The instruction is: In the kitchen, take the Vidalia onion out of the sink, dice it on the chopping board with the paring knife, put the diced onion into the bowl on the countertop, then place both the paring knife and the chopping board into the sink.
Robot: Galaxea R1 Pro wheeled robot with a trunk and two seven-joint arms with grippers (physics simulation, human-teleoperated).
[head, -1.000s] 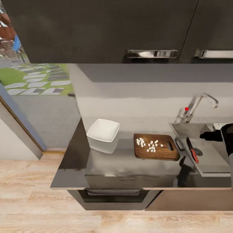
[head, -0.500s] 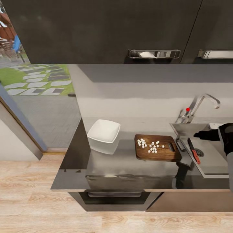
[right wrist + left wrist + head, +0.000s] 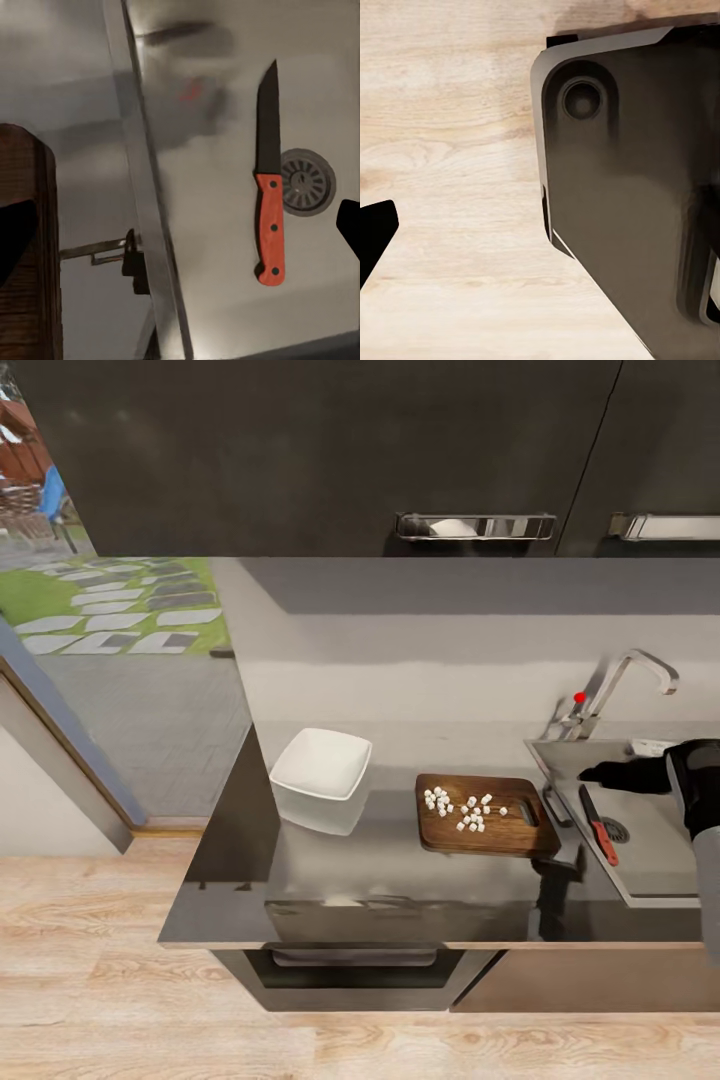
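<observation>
Below the right pincer [image 3: 590, 772], fingers apart and empty, the red-handled paring knife [image 3: 268, 199] lies; the rigid brown wooden chopping board [image 3: 484, 815] beside it looks best gripped by its rim.

— What sits on the worktop [image 3: 240, 870]?
— The bowl [image 3: 320, 765], and just beside it toward the sink [image 3: 655, 865], the chopping board [image 3: 485, 818] carrying diced onion [image 3: 460, 810]
— And in the sink?
— The paring knife [image 3: 597, 824], by the drain

Head high over countertop [image 3: 400, 880]; right wrist close above sink [image 3: 225, 225], perhaps shared.
</observation>
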